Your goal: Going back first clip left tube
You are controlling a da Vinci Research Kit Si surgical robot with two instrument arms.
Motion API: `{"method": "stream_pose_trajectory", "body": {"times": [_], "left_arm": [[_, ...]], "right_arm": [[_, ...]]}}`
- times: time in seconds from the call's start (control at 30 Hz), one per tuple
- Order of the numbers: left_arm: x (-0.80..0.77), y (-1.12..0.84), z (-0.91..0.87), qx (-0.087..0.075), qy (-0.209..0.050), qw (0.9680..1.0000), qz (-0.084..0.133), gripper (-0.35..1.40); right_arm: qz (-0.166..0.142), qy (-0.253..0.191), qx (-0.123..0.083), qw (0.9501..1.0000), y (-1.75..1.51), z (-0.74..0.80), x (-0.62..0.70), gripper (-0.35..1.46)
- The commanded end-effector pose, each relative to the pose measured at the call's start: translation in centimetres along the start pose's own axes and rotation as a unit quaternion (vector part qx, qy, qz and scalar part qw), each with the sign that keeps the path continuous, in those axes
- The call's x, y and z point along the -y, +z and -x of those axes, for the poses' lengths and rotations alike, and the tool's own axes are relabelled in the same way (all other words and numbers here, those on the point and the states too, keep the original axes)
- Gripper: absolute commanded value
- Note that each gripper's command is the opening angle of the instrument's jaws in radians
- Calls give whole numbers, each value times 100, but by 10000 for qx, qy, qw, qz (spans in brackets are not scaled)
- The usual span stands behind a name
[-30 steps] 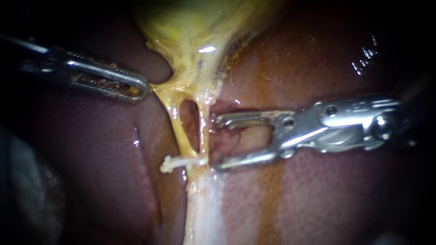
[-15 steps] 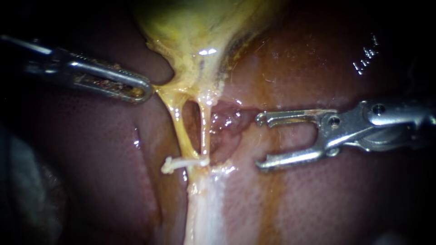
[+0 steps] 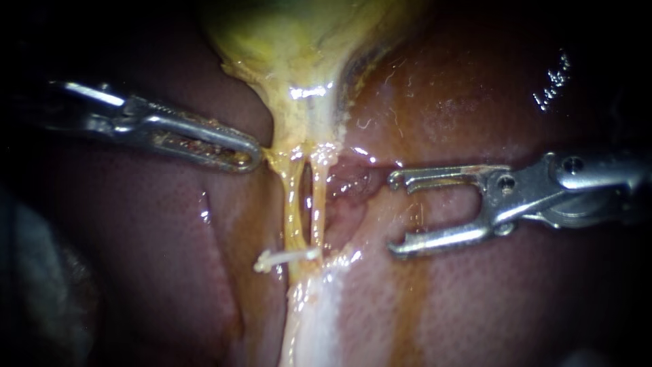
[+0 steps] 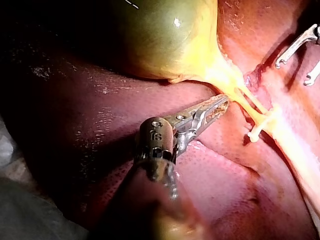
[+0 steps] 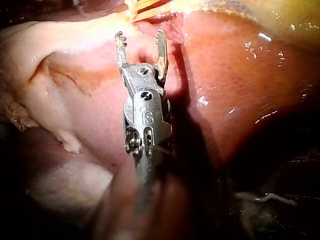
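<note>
At the right instrument (image 3: 394, 215) (image 5: 140, 35): jaws spread wide, nothing between them, poised over the liver (image 3: 475, 306) to the right of the tubes. Now well clear of the right tube (image 3: 317, 211), against a second ago with those open jaws just beside it; barely shifted since half a second ago.

At the left instrument (image 3: 238, 151) (image 4: 215, 107): jaws closed on yellow tissue (image 3: 275, 158) just under the gallbladder (image 3: 292, 47) (image 4: 160, 35), at the top of the tubes. Carried toward the right since the earlier frames, leaving left tube (image 3: 293, 211) and right tube straighter, closer together, with a narrower gap.

Farther down: white clip (image 3: 285, 257) (image 4: 260, 127) across the left tube, near the joining of both tubes, shifted slightly rightward along with them.
</note>
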Motion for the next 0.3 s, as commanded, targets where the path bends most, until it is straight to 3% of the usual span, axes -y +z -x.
{"method": "stream_pose_trajectory", "body": {"times": [0.03, 0.3], "left_arm": [[0, 0, 0, 1, 1, 10000, -1, -35], [0, -2, 0, 5, 0, 10000, 7, -35]], "right_arm": [[5, 5, -1, 10000, 0, 0, 0, 50], [8, 13, -2, 10000, -1, -3, -1, 50]]}}
